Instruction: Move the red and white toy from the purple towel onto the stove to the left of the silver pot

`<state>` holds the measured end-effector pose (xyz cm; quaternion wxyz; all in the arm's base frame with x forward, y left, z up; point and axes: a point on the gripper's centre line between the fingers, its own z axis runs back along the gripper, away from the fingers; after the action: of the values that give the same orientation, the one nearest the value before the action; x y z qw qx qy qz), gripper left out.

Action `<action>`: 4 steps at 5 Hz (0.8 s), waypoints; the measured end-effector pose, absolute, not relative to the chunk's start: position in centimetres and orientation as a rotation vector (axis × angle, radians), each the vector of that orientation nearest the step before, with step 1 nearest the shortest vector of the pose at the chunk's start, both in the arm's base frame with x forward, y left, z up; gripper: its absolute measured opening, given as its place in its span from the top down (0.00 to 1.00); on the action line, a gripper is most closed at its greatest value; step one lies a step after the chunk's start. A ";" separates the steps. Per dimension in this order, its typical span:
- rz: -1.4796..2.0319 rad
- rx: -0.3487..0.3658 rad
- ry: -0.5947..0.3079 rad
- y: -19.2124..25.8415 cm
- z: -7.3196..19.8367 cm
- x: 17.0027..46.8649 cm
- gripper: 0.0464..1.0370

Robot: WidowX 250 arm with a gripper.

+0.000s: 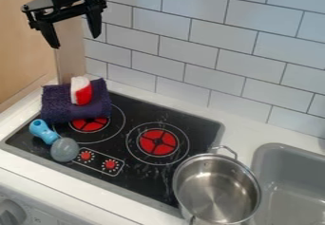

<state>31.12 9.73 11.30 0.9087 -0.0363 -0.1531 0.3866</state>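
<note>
The black gripper (75, 38) hangs at the upper left, open and with nothing between its fingers, well above the stove. Below it a dark purple cloth (62, 108) lies folded over the stove's back left corner, partly covering the left burner. A red and white object (81, 92) rests on top of the cloth. Just in front of the cloth lies a utensil with a blue handle (43, 131) and a round grey head (64, 149). A silver pot (217, 189) stands at the stove's front right corner, beside the sink.
The black stove top (143, 175) has two red burners and two red knobs. A grey sink (292, 181) is set into the counter at the right. Behind the counter rises a white tiled wall (190, 53); a wooden panel (25, 62) stands at the left.
</note>
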 end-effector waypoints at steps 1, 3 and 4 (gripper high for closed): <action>0.804 -0.071 -0.255 9.4 9.6 30.1 0.04; 0.808 -0.058 -0.201 10.3 7.5 30.5 0.04; 0.804 -0.079 -0.163 10.0 5.8 30.7 0.04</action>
<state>30.66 10.04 5.81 0.9162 -0.0385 -0.0794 0.3909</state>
